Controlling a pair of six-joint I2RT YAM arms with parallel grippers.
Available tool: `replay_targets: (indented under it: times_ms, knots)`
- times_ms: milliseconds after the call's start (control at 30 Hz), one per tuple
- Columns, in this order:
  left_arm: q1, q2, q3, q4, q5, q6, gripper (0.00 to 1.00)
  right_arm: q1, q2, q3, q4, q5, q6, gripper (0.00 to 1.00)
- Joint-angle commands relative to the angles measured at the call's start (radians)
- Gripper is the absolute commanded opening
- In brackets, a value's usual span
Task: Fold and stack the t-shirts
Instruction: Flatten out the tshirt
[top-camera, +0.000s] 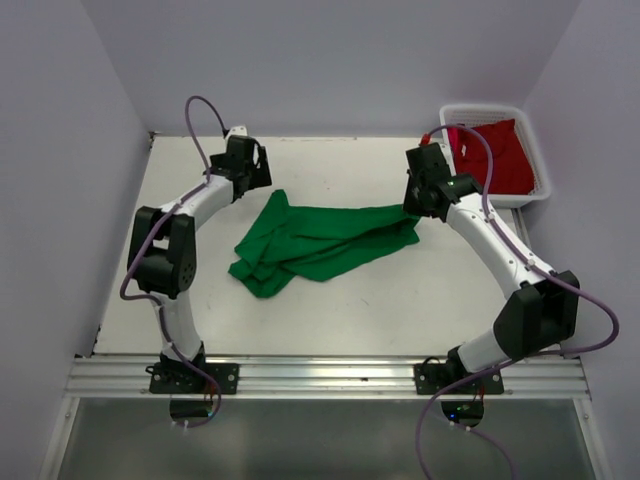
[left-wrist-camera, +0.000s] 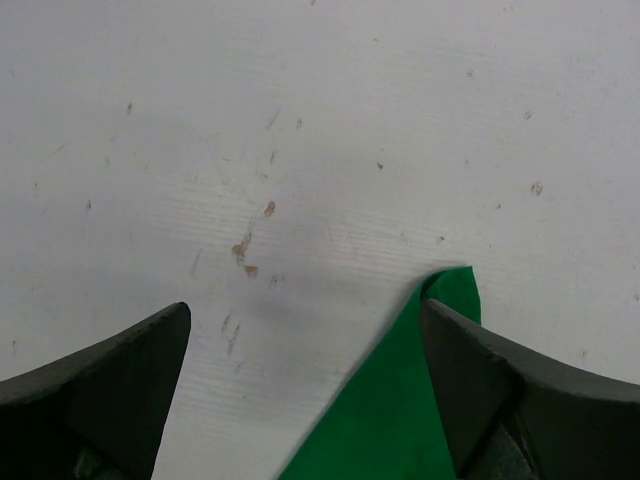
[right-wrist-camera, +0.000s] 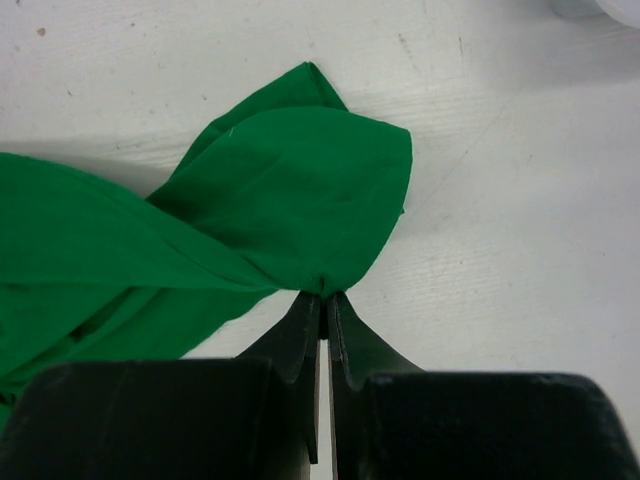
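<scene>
The green t-shirt (top-camera: 320, 245) lies rumpled in the middle of the overhead frame on the table (top-camera: 420, 300). It is bunched in overlapping layers, with one pointed corner reaching toward the upper left and one end drawn out to the right. The red t-shirt (top-camera: 497, 152) sits in the white mesh basket (top-camera: 480, 108) at the upper right, close beside the right arm.

The right gripper (right-wrist-camera: 323, 298) is pinched closed on a fold of green cloth at the shirt's right end. In its wrist view the fabric fans up and to the left from the closed tips. The left gripper (left-wrist-camera: 305, 312) stands wide with nothing held. In its wrist view the pointed green corner lies flat on the table at the lower right of the frame, just beside the finger (left-wrist-camera: 500, 380) on that side. The cloth's edge runs behind that finger, so it may be touching, but I cannot tell.

The step in hand looks like spreading the green shirt flat before any fold. The task seems to be at an early stage, with no tidy fold visible and nothing stacked. The next move probably calls for the left gripper to shift toward that corner, come down low and close on it. The corner is thin and lies flat on the table, so a shallow or off-centre pinch could miss it. With both ends gripped, the arms could then draw apart to flatten the shirt.
</scene>
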Motion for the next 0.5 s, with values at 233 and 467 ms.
replay_targets:
  times_ms: [233,467]
  knots:
    - [-0.129,-0.18,-0.206,-0.041,0.219,0.119,0.86,-0.003,0.045,-0.009,0.049,-0.022,-0.012,0.0]
    - [-0.264,-0.151,-0.222,-0.047,0.19,0.27,0.82,-0.003,0.048,-0.006,0.042,-0.025,-0.018,0.0]
